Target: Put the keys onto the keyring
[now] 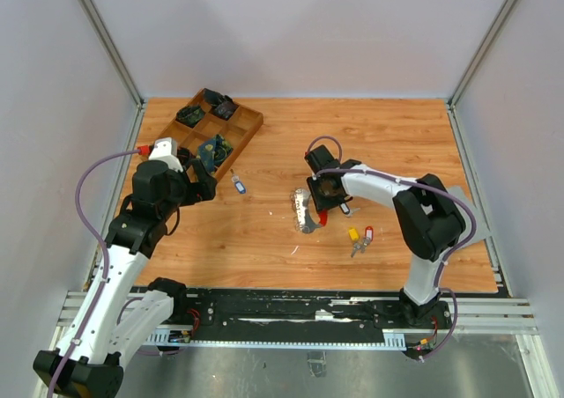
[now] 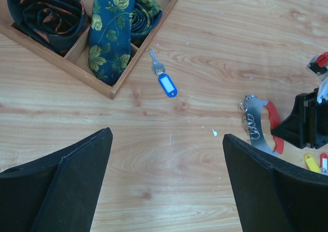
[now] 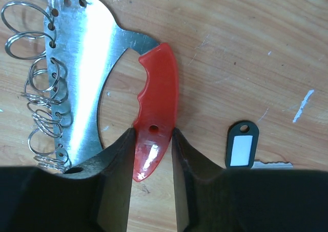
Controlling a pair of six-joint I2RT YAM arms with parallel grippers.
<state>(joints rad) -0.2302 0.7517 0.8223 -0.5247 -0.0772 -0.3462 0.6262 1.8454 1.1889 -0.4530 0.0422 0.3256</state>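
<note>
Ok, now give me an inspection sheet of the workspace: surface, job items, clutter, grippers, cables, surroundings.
Surface: wooden table, a few small white marks.
Job's things: keyring lying flat, wire rings along one edge; yellow-tagged key and red-tagged key together, apart from it; blue-tagged key near the tray; black-tagged key beside the right gripper.
Clutter: wooden tray holding rolled ties.
Grippers: left gripper open, empty, over bare table; right gripper with fingers against both sides of the keyring's red handle.
Cables: purple cable along each arm, clear of the things.
Surroundings: pale walls, metal frame.
</note>
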